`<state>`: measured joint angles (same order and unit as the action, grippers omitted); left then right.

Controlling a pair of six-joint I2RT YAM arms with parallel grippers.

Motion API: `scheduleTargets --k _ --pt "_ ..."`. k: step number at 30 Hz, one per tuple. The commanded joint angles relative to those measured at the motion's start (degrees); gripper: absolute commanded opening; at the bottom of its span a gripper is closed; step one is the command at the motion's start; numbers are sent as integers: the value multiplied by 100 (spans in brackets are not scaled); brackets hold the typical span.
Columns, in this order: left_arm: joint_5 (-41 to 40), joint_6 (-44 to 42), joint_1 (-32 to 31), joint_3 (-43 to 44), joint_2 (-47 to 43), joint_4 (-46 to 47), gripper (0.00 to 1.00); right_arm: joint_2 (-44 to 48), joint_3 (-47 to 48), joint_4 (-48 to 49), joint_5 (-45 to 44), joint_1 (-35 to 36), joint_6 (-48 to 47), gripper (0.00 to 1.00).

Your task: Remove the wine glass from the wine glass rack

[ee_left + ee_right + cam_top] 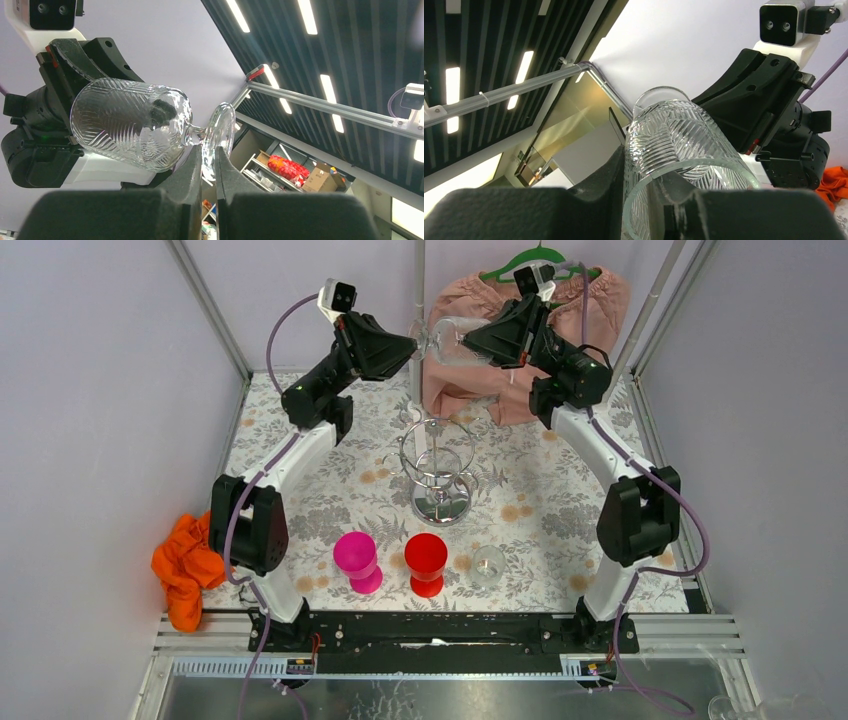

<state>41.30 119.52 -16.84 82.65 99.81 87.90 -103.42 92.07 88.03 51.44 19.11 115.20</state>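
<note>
The clear cut-pattern wine glass [450, 340] is held lying sideways in the air, above and behind the chrome wine glass rack [437, 465], apart from it. My left gripper [418, 343] is shut on the glass's round foot; in the left wrist view the foot sits between the pads [208, 152] and the bowl [132, 122] points toward the right arm. My right gripper [472, 342] is shut on the bowl's wall at the rim, one finger inside and one outside [644, 172]; the bowl [679, 132] fills that view.
A pink goblet [357, 558], a red goblet [426, 560] and a small clear glass [487, 565] stand near the front. An orange cloth [185, 568] lies at the left edge. A pink garment on a green hanger [525, 315] hangs behind, beside a white pole [419, 290].
</note>
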Motion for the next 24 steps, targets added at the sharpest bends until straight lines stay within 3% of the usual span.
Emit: scheduleTargets --k 1,8,16,24 --pt "-47 733 -21 196 76 395 10 321 -64 1028 222 101 -75 0" --pt "1 688 -13 41 15 395 27 478 17 973 208 97 -148 0" --pt "179 475 0 -153 -13 240 44 1176 -259 253 312 100 -938 0" --pt "403 113 165 -332 -9 -186 47 1957 -555 -917 556 97 -1968 0"
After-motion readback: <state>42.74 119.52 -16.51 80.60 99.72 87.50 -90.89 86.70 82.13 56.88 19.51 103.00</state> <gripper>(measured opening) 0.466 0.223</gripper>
